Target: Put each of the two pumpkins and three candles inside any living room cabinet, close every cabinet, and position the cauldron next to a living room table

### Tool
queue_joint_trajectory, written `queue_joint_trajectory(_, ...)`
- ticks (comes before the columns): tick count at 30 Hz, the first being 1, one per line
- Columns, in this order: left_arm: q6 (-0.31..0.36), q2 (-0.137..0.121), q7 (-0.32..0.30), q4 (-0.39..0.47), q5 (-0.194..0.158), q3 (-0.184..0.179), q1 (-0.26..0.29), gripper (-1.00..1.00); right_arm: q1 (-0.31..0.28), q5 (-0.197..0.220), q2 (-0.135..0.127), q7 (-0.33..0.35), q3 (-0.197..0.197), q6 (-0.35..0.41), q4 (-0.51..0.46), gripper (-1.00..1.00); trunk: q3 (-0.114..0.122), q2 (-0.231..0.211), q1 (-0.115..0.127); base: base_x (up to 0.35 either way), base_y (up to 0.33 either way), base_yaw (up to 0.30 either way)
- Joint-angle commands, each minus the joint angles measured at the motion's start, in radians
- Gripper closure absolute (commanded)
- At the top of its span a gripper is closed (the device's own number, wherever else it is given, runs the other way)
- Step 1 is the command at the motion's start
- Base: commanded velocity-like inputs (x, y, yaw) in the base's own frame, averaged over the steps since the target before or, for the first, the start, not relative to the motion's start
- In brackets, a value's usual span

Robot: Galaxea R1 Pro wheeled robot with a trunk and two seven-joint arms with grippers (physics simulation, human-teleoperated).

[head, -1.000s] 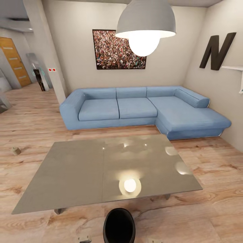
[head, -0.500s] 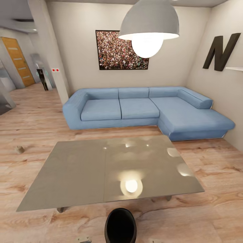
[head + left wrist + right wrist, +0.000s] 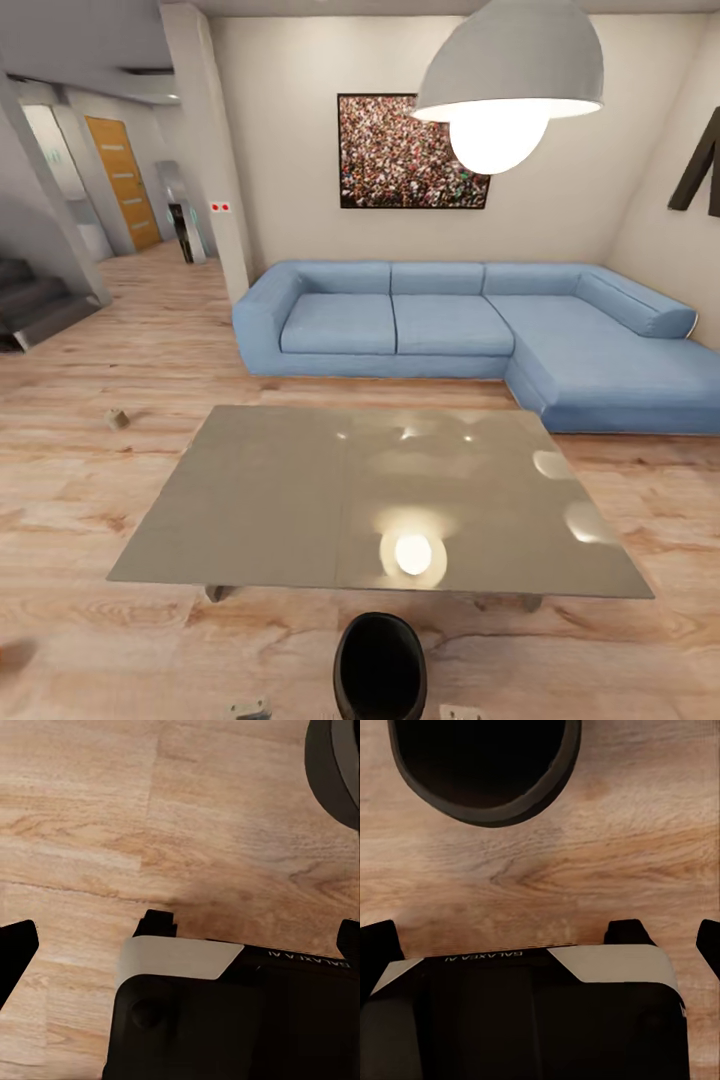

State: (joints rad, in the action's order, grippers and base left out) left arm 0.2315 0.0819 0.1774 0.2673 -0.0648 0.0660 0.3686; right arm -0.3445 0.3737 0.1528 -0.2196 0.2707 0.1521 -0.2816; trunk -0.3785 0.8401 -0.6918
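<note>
The cauldron (image 3: 379, 668) sits at the bottom centre of the head view, on the wooden floor (image 3: 120, 480) just in front of the low table: a black, round, smooth-walled pot with a dark open mouth and a thick rim. Its rim shows again in the right wrist view (image 3: 484, 772) and partly in the left wrist view (image 3: 335, 766). The grey, glossy tabletop (image 3: 300, 500) fills mid-frame, mirroring the pendant lamp (image 3: 508, 75) at upper right. Behind it stands a blue corner sofa (image 3: 470, 330) below a framed picture (image 3: 410, 152). Left end effector (image 3: 180, 937) and right end effector (image 3: 540, 937): dark fingertips at both frame edges, spread wide apart, gripping nothing.
</note>
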Motion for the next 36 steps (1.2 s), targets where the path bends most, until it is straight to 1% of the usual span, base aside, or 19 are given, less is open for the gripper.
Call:
queue_joint_trajectory(1,0.005,0.001,0.003,0.002,-0.007,0.006,0.000,-1.00,0.000,0.006,-0.001,-0.008,0.008,0.002,-0.003,-1.00,-0.001,0.001,0.000,-0.224,0.000,0.281)
queue_joint_trajectory(5,0.005,0.001,0.002,0.001,-0.006,0.006,0.000,-1.00,0.002,0.005,0.002,-0.007,0.009,-0.008,-0.002,-1.00,-0.001,0.001,0.000,-0.164,0.000,0.283)
queue_joint_trajectory(13,0.006,0.001,0.002,0.001,-0.007,0.006,0.000,-1.00,0.002,0.004,0.003,-0.005,0.010,-0.014,-0.002,-1.00,-0.001,0.001,0.000,-0.018,0.000,0.285)
queue_joint_trajectory(17,0.006,0.001,0.003,0.001,-0.011,0.008,0.000,-1.00,0.002,0.004,0.004,0.000,0.010,-0.051,0.001,-1.00,-0.001,0.001,0.000,-0.001,0.000,0.290)
queue_joint_trajectory(19,0.006,0.001,0.003,0.000,-0.013,0.008,0.000,-1.00,0.002,0.005,0.004,0.002,0.010,-0.074,0.021,-1.00,-0.001,0.001,0.000,0.000,0.000,0.291)
queue_joint_trajectory(22,0.007,0.000,0.004,0.003,-0.014,0.009,0.001,-1.00,0.002,0.005,0.004,0.002,0.010,-0.086,0.058,-1.00,-0.001,0.001,0.000,0.000,0.000,0.292)
queue_joint_trajectory(28,0.008,0.000,0.011,0.005,-0.019,0.034,0.000,-1.00,0.002,0.008,-0.002,0.003,0.009,-0.089,0.084,-1.00,-0.001,0.001,0.000,0.000,0.000,0.292)
queue_joint_trajectory(30,0.008,0.000,0.012,0.004,-0.020,0.037,0.000,-1.00,0.002,0.013,-0.003,0.005,0.009,-0.089,0.085,-1.00,-0.001,0.001,0.000,0.000,0.000,0.292)
queue_joint_trajectory(33,0.008,0.001,0.013,0.002,-0.021,0.037,0.000,-1.00,0.002,0.039,-0.005,0.007,0.009,-0.088,0.086,-1.00,-0.001,0.001,0.000,0.000,0.000,0.292)
queue_joint_trajectory(36,0.008,0.001,0.013,0.001,-0.022,0.035,0.000,-1.00,0.002,0.049,-0.005,0.008,0.008,-0.088,0.087,-1.00,-0.001,0.001,0.000,0.000,0.000,0.292)
